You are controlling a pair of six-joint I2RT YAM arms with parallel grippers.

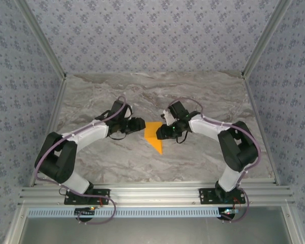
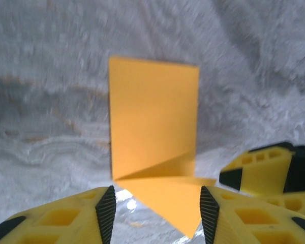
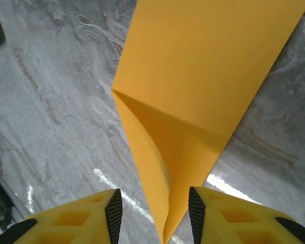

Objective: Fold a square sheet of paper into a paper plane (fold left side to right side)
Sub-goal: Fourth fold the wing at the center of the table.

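The sheet of paper (image 1: 153, 133) lies near the middle of the table (image 1: 203, 91), its tip toward the near edge. The left gripper (image 1: 141, 125) is just left of it, the right gripper (image 1: 165, 132) just right.

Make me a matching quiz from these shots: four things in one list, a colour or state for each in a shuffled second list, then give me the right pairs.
Things:
1 paper
2 table
3 left end effector
4 walls

Descriptions:
A grey, marbled
B open, the paper's point seen between its fingers
C blue-grey, patterned
D orange-yellow, partly folded

Pairs: 1-D; 2-A; 3-B; 4-C
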